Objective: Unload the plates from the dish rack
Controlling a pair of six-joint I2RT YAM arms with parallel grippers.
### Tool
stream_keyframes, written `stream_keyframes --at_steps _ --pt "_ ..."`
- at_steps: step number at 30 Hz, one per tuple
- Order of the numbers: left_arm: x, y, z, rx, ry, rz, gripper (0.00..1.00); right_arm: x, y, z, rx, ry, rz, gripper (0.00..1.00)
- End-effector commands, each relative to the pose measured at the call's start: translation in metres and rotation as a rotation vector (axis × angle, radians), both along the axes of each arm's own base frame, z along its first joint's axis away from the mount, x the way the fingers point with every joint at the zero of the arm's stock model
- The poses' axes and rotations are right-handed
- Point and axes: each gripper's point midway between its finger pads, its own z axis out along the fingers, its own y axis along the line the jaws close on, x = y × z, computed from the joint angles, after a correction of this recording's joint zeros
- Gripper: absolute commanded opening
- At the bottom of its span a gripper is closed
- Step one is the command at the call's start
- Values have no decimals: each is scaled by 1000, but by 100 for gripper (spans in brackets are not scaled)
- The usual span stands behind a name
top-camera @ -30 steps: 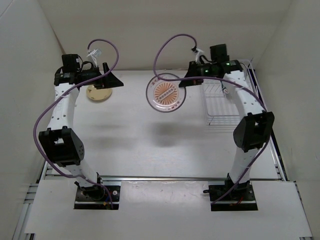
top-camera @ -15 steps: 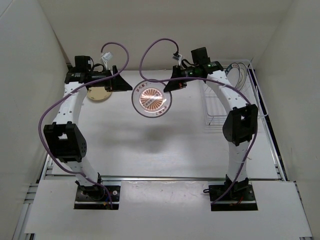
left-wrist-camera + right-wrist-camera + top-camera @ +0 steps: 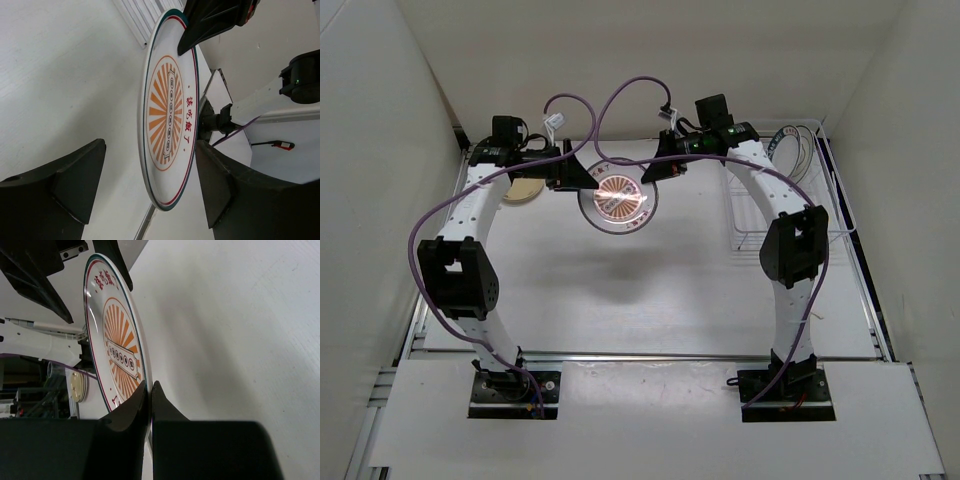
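Observation:
The plate with the orange rayed centre [image 3: 619, 199] hangs in the air over the back middle of the table. My right gripper [image 3: 651, 170] is shut on its right rim; in the right wrist view the fingertips [image 3: 149, 390] pinch the rim of this plate [image 3: 115, 347]. My left gripper [image 3: 582, 179] is open, and its two fingers straddle the left rim without closing on it; the plate [image 3: 169, 115] lies between them. The cream-tan plate [image 3: 525, 190] lies on the table at the back left. The white dark-rimmed plate [image 3: 786, 140] stands in the dish rack [image 3: 766, 215] at the right.
White walls close in the table at the back and both sides. Purple cables loop above both wrists. The cream-tan plate also shows in the right wrist view [image 3: 77, 386]. Rack bars show at the top of the left wrist view [image 3: 142, 17].
My right gripper has carried the orange-rayed plate left, away from the rack. My left gripper has moved right from the cream-tan plate until its open fingers straddle the held plate's rim.

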Motion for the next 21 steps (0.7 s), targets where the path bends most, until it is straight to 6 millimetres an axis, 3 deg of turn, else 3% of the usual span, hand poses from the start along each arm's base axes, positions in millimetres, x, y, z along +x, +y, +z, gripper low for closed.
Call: stream_keyframes --at_steps 1,5,8,10,15,21 --pt "0 -1 6 -2 -36 -5 82 -2 5 33 80 -80 45 0" --pt "1 0 5 5 -36 1 65 5 -3 33 79 -81 26 0" --pt "3 0 0 13 -27 7 38 10 -12 34 73 -85 -1 0" --pt "4 1 -1 19 -28 13 26 11 -17 38 73 -94 -8 0" --pt "4 1 -1 20 -28 13 10 12 -17 36 67 -105 -12 0" --pt "7 -1 -4 31 -9 26 10 9 -17 42 81 -103 3 0"
